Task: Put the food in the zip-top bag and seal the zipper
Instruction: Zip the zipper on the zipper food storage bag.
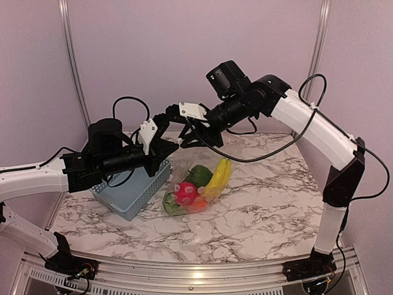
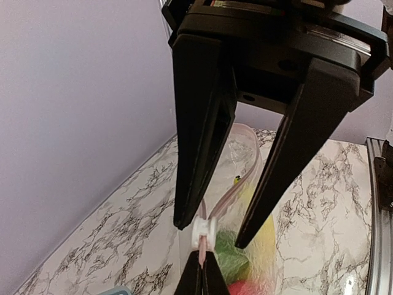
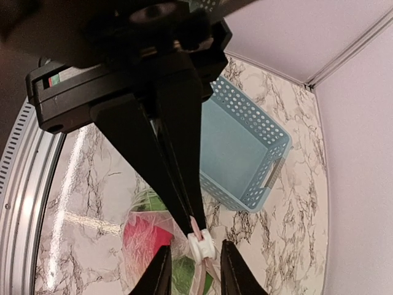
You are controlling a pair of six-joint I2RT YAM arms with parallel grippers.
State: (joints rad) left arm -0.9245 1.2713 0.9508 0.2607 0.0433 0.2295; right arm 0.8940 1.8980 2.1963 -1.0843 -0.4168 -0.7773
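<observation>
Left gripper (image 1: 169, 147) meets the right gripper (image 1: 186, 136) above the marble table (image 1: 276, 203). The zip-top bag (image 1: 177, 200) sags below them onto the table, toy fruits (image 1: 196, 190) apparently inside, beside the blue basket (image 1: 132, 190).

From the left wrist, its own fingers are pinched together on the pinkish zipper (image 2: 236, 187), just under the white slider (image 2: 203, 230).

From the right wrist, its fingers stand apart, flanking that slider.

Judging by looks, the film is thin, floppy and slick; the stiffer strip and slider offer the surest hold.
</observation>
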